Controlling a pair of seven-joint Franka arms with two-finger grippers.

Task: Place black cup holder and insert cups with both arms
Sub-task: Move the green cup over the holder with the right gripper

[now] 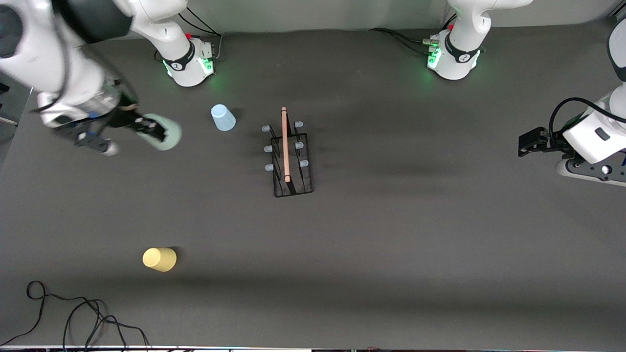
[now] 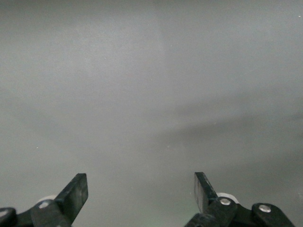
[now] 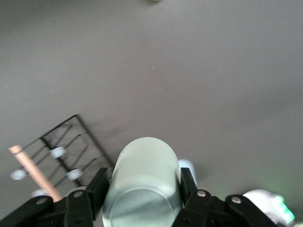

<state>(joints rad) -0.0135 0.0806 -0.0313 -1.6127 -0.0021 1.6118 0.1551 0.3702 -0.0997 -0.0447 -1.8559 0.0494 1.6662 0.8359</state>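
**Mint cup in the right tool, rack standing ready**

The dark grey worktop [image 1: 391, 254] carried the black cup holder [image 1: 291, 161] upright near its middle, wooden rod handle [image 1: 285, 144] on top, all six grey-capped prongs bare. It looked light and springy, being thin wire; the rod seemed the natural place to take hold.

The right tool [image 1: 146, 128] hung over the worktop toward the right arm's end from the holder, clamped on the pale mint green cup [image 3: 144, 179] across its wall, the cup tilted. Thin smooth plastic of that sort would likely be light, slippery and easily squeezed, so a gentle grip across the wall suits it.

The left tool [image 2: 141, 191] waited with its jaws spread wide and empty, toward the left arm's end from the holder.

The light blue cup [image 1: 223, 118] stood mouth down just beside the holder, toward the right arm's end. The yellow cup [image 1: 160, 259] lay well apart from the holder, nearer the front camera.
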